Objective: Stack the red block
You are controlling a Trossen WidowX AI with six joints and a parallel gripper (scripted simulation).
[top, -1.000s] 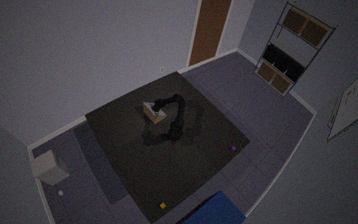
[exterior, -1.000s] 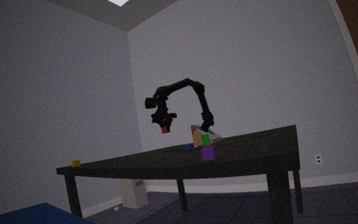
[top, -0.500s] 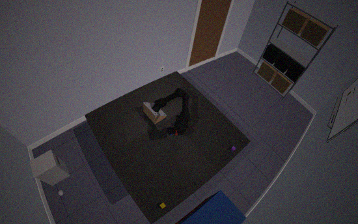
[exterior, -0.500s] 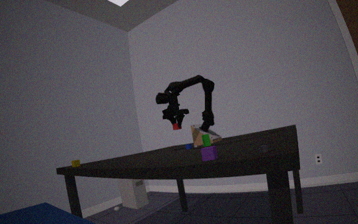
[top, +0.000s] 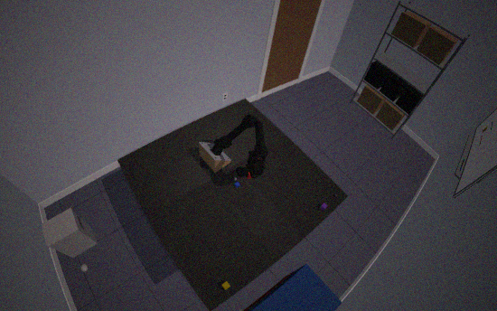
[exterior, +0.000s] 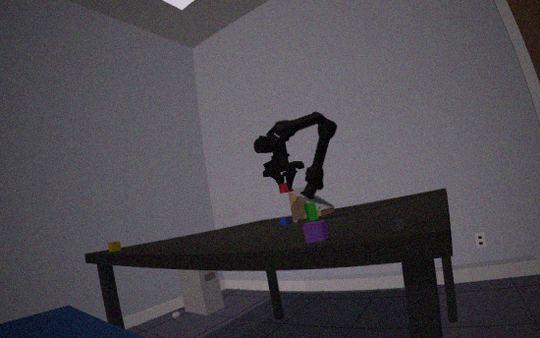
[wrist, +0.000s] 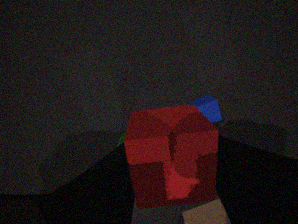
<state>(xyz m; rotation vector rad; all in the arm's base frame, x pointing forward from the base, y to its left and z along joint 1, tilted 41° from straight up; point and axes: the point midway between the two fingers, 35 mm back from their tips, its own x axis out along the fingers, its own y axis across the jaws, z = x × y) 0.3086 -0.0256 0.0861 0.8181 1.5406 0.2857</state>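
Observation:
My gripper [exterior: 284, 184] [top: 248, 173] is shut on the red block [exterior: 284, 188] [top: 248, 176] [wrist: 174, 156] and holds it in the air above the dark table [top: 181, 226] [exterior: 393, 236]. In the exterior view, the green tower [exterior: 310, 211] stands on the table lower and to the right of the red block, in front of a tan box [exterior: 297, 207]. In the wrist view only a thin green sliver [wrist: 121, 141] shows at the red block's left edge. I cannot make out the tower in the top view.
A blue block [exterior: 285, 221] [top: 237, 184] [wrist: 208, 108] lies near the tan box [top: 214, 155]. A purple block [exterior: 315, 231] [top: 323, 206] sits near one table edge, and a yellow block [exterior: 114, 246] [top: 226, 285] at a far corner.

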